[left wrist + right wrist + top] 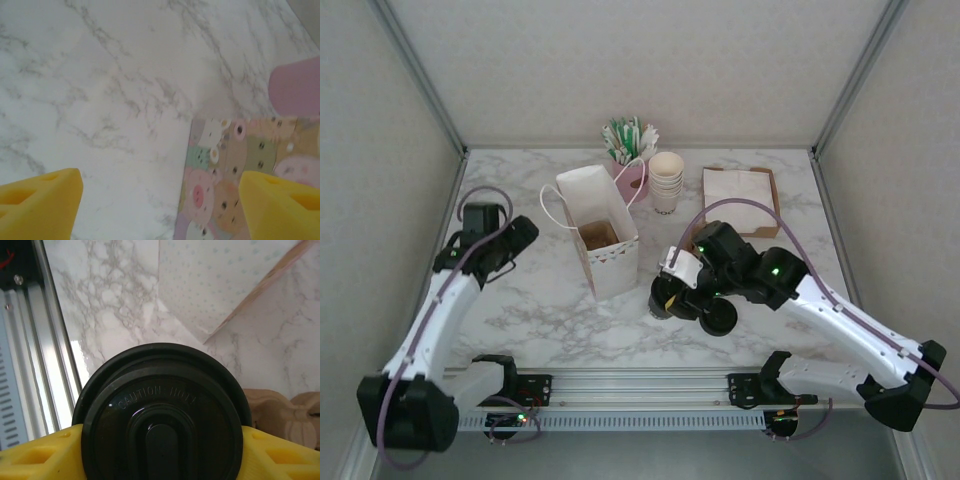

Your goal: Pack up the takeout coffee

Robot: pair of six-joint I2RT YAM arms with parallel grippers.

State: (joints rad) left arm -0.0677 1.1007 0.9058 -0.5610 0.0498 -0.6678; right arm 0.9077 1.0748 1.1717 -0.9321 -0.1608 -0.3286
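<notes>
The takeout coffee (161, 405), a cup under a black sip lid marked CAUTION HOT, sits between the yellow fingers (40, 452) of my right gripper (160, 452), which press on the lid from both sides. From above, that right gripper (668, 293) holds the takeout coffee (663, 298) low over the table, just right of the open white paper bag (605, 205). My left gripper (520, 238) is left of the bag. Its jaws stand wide apart over bare marble, so the left gripper (160, 200) is open and empty beside the bag's animal-patterned side (225, 185).
A stack of lidless cream cups (666, 180), a pink holder (632, 180) of stirrers and a brown napkin tray (740, 198) stand behind the bag. A brown moulded pulp piece (280, 410) lies just past the lid. The metal rail (640, 385) runs along the near edge.
</notes>
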